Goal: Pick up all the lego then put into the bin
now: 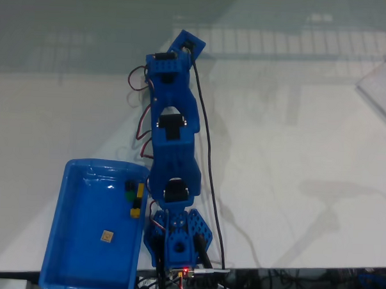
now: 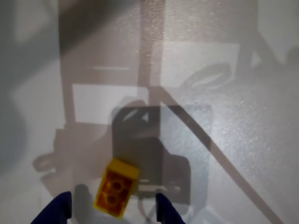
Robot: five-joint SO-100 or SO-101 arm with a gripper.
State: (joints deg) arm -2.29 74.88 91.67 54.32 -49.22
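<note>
Where wrist view looks: yellow brick.

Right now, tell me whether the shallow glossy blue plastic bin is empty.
Not empty: the blue bin holds a tan brick and small yellow, green and dark pieces.

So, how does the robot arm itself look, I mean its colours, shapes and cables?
The arm is made of bright blue plastic segments with black servo motors set into the joints. Thin red and dark wires loop along its left side in the fixed view, and a black cable runs down its right side. A small red light glows at one end. The gripper has blue fingertips.
</note>
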